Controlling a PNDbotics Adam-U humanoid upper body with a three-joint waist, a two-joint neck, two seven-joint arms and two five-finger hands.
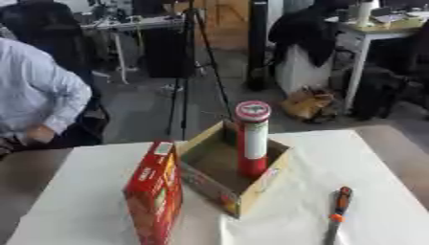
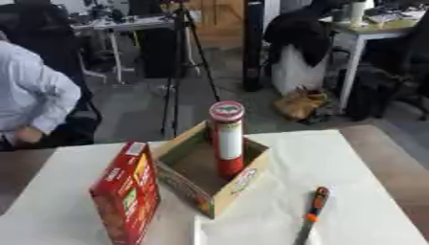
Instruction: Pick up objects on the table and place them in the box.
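Scanning the bench [image 1: 368,158], we find neither hand in view; the tool [image 1: 338,210], lengthwise toward us, lies right of the box [image 1: 251,189].

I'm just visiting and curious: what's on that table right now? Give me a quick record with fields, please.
surface: table with white cloth
box: open cardboard box, set at an angle near the middle
inside box: tall red can, standing upright
left of box: red carton, upright, close beside the box
right of box: screwdriver with orange and black handle, lying flat, apart from the box
robot hands: none in view
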